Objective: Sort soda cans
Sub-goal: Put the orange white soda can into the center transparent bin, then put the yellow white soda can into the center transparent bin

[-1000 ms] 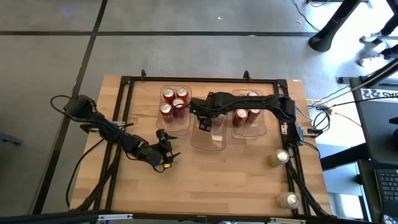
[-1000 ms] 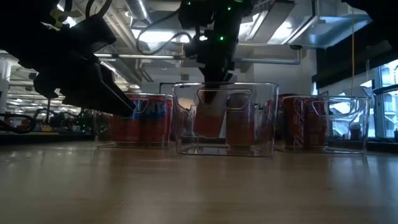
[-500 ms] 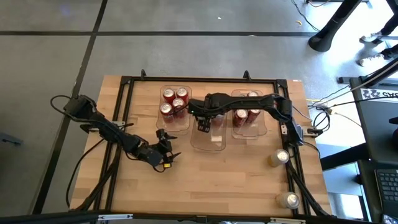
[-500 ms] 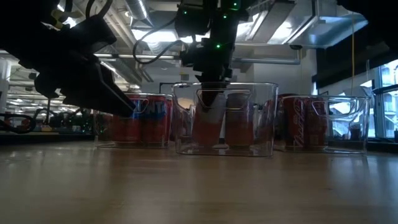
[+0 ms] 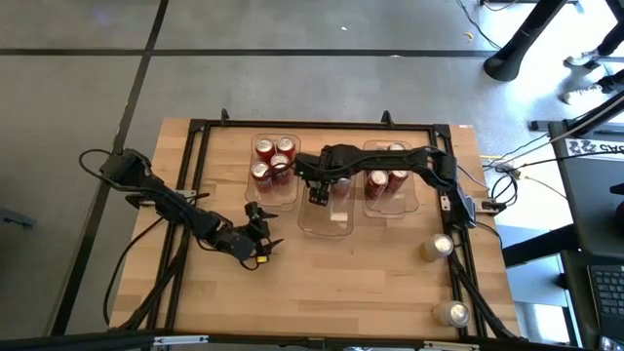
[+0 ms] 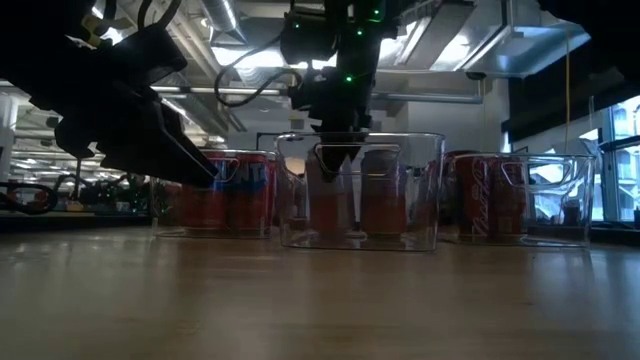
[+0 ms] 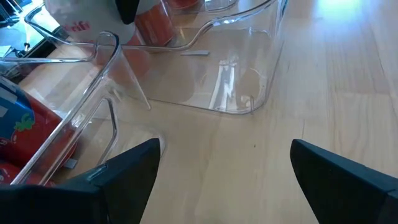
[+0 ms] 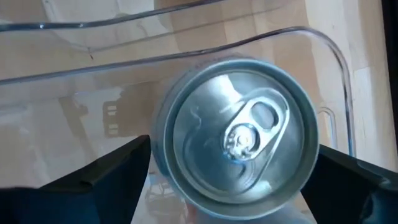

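My right gripper [image 5: 317, 192] reaches from the table's right side over the clear middle bin [image 5: 328, 230] and is shut on a pale soda can with a silver top [image 8: 239, 140]. In the low view the can [image 6: 335, 210] stands inside this bin [image 6: 420, 190], below the fingers. My left gripper [image 5: 259, 241] hangs open and empty near the bin's near left corner. Its wrist view shows the middle bin [image 7: 249, 81] and part of the left bin [image 7: 93, 93]. My right gripper comes at the can from above, pointing down. Its two fingers [image 8: 112, 174] stand at opposite sides of the can's upper wall [image 8: 163, 149], just below the rim. The can is upright inside the middle bin, and its base seems to reach the bin's floor.
A clear bin with several red cans [image 5: 274, 161] stands left of the middle bin, and another with red cans [image 5: 388, 181] stands right of it. Two pale cans [image 5: 437, 247] [image 5: 451, 313] stand on the table near its right edge. A black frame [image 5: 195, 195] borders the table.
My right gripper has gone down into the middle bin with the pale can, which has stayed upright and now stands low in the bin.
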Action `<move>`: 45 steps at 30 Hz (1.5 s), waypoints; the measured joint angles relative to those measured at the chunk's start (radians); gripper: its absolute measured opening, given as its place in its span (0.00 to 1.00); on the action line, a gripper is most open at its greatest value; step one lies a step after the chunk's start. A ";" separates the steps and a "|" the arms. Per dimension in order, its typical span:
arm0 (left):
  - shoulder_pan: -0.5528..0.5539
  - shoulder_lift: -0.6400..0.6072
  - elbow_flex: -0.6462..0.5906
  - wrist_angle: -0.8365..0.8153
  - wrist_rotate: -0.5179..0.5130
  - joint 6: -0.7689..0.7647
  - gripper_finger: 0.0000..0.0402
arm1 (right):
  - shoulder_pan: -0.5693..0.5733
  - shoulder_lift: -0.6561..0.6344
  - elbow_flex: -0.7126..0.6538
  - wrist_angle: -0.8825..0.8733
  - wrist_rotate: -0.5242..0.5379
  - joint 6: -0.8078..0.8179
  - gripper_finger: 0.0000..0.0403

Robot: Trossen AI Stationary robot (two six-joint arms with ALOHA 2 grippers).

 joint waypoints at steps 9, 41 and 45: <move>0.000 0.000 0.000 0.000 0.000 0.000 0.86 | 0.001 -0.014 0.012 -0.031 -0.001 -0.006 0.90; 0.000 0.000 0.000 0.000 0.000 -0.024 0.86 | 0.439 -0.075 0.397 -0.537 -0.124 0.498 0.90; 0.000 0.000 0.000 0.000 0.000 -0.048 0.86 | 0.519 -0.081 0.397 -0.537 -0.107 0.565 0.90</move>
